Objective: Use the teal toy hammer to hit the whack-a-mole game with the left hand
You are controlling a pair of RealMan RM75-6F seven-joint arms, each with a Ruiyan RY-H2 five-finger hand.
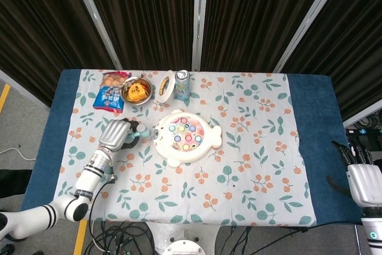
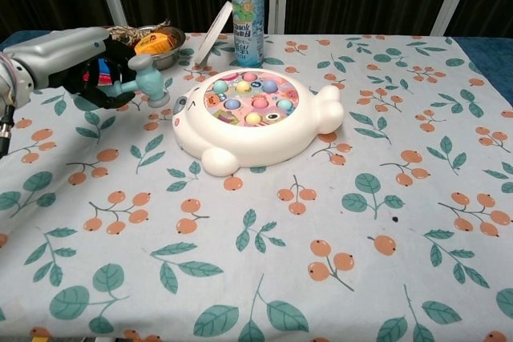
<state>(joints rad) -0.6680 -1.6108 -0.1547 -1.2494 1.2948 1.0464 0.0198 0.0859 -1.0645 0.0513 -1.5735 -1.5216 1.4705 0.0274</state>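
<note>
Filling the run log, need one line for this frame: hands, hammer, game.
left robot hand: holds teal toy hammer, lifted | whack-a-mole game: on table, not struck | right robot hand: idle at table edge

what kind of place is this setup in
Probably a robot lab or data-collection booth, not a home: black curtains on metal poles wall the floral-cloth table, cables trail on the floor, and a robot hand holds a toy hammer.

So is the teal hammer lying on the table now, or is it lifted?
Lifted. The left hand holds the teal hammer clear of the tablecloth, its head beside the whack-a-mole game.
</note>
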